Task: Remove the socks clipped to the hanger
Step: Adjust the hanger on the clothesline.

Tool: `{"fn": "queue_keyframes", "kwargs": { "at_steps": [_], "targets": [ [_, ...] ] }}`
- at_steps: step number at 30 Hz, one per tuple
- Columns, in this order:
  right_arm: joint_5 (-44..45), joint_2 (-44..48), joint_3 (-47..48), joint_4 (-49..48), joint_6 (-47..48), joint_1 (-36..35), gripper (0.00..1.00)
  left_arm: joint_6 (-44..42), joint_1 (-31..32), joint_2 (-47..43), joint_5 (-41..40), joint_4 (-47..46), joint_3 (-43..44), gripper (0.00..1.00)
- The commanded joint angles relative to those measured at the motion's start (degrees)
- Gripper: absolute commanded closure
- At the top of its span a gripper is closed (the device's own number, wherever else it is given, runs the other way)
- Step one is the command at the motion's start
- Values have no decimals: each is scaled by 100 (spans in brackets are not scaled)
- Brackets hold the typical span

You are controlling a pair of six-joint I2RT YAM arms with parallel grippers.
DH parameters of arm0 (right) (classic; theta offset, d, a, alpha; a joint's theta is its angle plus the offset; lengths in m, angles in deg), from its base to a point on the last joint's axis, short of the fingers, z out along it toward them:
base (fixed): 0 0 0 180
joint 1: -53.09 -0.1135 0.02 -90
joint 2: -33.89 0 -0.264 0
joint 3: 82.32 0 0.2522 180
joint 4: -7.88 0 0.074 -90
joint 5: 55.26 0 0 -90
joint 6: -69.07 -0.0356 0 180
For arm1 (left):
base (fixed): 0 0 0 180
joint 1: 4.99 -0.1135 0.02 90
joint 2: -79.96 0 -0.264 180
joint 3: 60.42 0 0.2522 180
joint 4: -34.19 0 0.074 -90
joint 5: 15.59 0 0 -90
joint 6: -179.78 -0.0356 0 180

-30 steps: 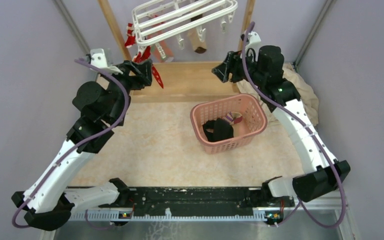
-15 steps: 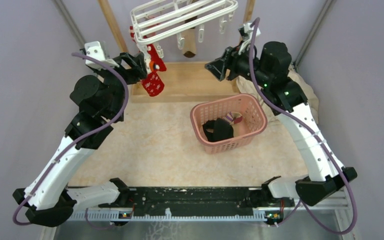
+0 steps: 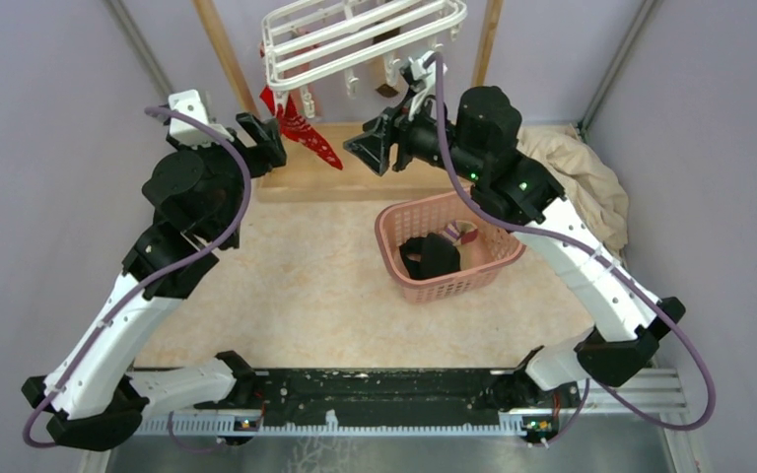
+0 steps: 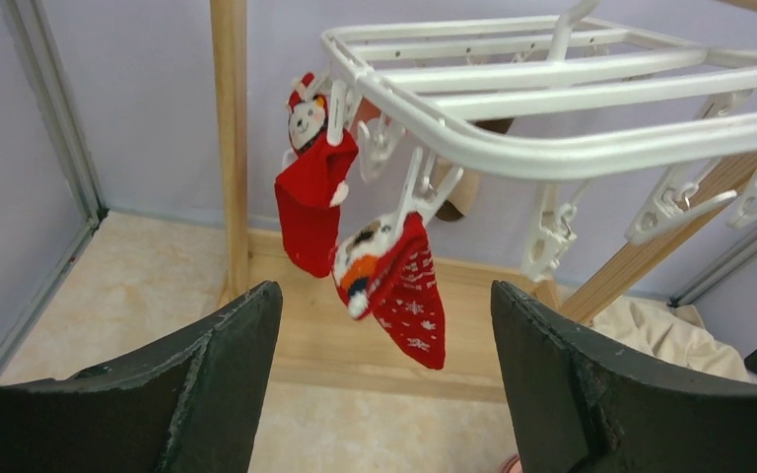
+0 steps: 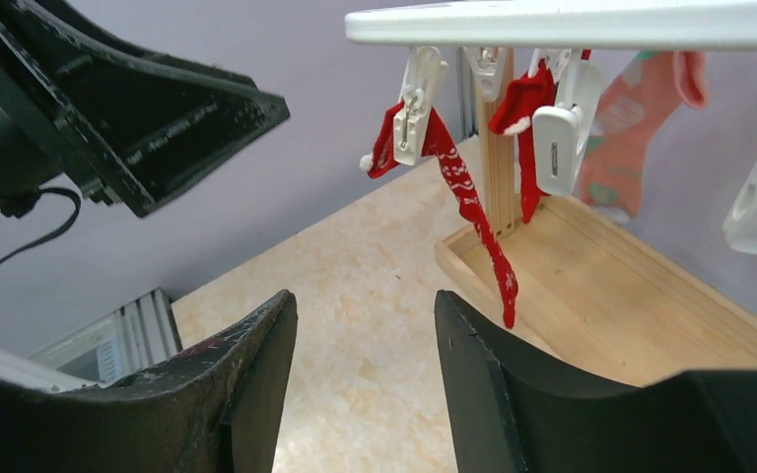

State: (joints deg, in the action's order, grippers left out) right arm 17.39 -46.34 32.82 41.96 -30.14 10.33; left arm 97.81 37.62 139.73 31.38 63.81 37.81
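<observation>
Red socks (image 4: 394,286) are seen clipped to the hanger (image 4: 552,148) just ahead of the wide, empty left gripper (image 4: 384,296), the right gripper (image 5: 365,301) is likewise parted and empty, and a black sock (image 3: 432,258) is lodged in the basket (image 3: 394,222) below it, so the task is judged partly done.

Bright, even, diffuse light; faint soft shadows lie below the hanger (image 4: 552,156). Around the hanger all is sharp; straight lines beside it lean, wide-angle
</observation>
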Motion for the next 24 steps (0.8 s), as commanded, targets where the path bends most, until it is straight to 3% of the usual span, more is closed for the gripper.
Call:
{"fn": "queue_keyframes", "kwargs": {
  "at_steps": [1,9,24],
  "targets": [
    [709,-76,158,-679,100,-187,45,288,-24,-135,73,449,-127,16],
    [1403,-182,154,-878,36,-197,44,392,-93,-277,31,654,-317,2],
    [1365,-361,281,-1228,189,-201,43,746,-752,80,720,1278,0,1]
  ]
}}
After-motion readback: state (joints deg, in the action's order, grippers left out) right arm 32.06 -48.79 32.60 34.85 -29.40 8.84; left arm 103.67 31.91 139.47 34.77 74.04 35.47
